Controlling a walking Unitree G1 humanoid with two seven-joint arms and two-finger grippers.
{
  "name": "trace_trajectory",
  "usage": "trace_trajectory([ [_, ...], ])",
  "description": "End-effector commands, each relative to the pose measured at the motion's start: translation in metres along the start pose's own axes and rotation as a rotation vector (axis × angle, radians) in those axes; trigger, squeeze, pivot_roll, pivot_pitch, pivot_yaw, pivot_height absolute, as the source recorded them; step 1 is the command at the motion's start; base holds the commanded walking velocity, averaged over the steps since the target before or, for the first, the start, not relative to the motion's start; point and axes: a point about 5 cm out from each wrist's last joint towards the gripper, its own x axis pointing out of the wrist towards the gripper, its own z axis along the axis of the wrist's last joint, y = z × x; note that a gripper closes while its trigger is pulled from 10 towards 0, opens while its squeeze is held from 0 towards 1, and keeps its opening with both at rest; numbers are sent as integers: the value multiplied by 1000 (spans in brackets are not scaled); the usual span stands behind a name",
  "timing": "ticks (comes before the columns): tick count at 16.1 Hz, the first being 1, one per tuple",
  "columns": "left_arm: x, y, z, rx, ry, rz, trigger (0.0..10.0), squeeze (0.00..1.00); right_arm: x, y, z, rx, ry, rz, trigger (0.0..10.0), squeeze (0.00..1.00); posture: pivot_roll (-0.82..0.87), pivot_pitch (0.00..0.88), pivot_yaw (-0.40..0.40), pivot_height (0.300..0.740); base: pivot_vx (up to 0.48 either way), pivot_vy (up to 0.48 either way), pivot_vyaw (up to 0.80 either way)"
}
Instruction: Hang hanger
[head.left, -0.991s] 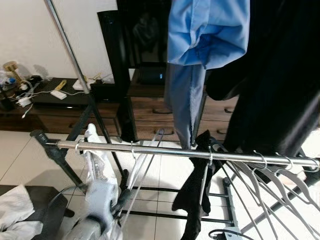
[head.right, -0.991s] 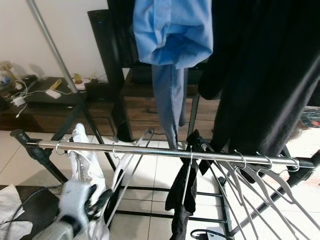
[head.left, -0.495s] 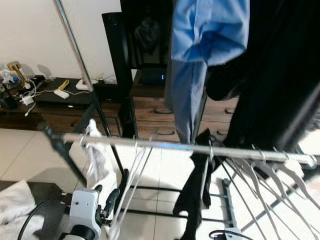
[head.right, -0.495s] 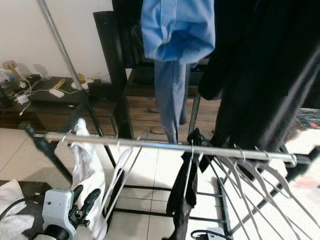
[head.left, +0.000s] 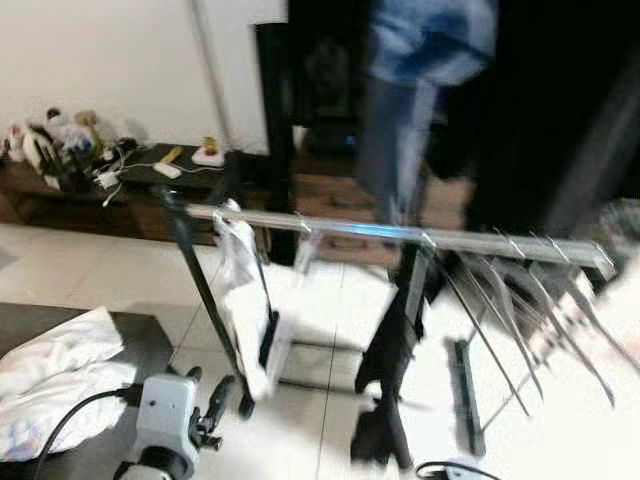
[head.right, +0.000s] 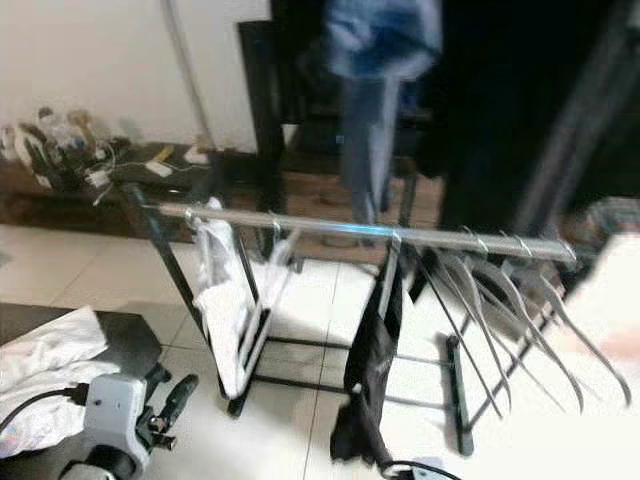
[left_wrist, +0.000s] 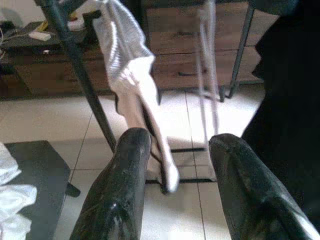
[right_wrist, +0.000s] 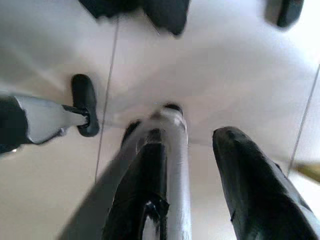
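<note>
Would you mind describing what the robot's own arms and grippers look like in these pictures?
The left gripper has two long, rounded, glossy black fingers on a boxy light-grey wrist housing, with a black cable looping into it. The right gripper has the same thick black fingers, with worn, shiny patches near their bases.

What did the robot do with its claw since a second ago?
The left claw, open and empty, moved away from the rail; the white garment now hangs there untouched. The whole view pulled back, so the camera moved, not the rack. The black garment and empty hangers hang as before.
</note>
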Motion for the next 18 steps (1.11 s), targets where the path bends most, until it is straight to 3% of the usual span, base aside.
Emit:
trace_trajectory([
  [1,-1,1,-2,8,12,3,10000,0,0,3,1,0,0,7,10000,0,8,89,-4,740,-266,0,0],
  [8,0,3,-5,10,37,27,10000,0,0,3,2,-27,-2,27,10000,0,11,96,-8,740,-188,0,0],
  [18,4,4,-6,16,39,45,10000,0,0,3,3,-72,7,47,10000,0,13,101,-7,740,0,0,800],
])
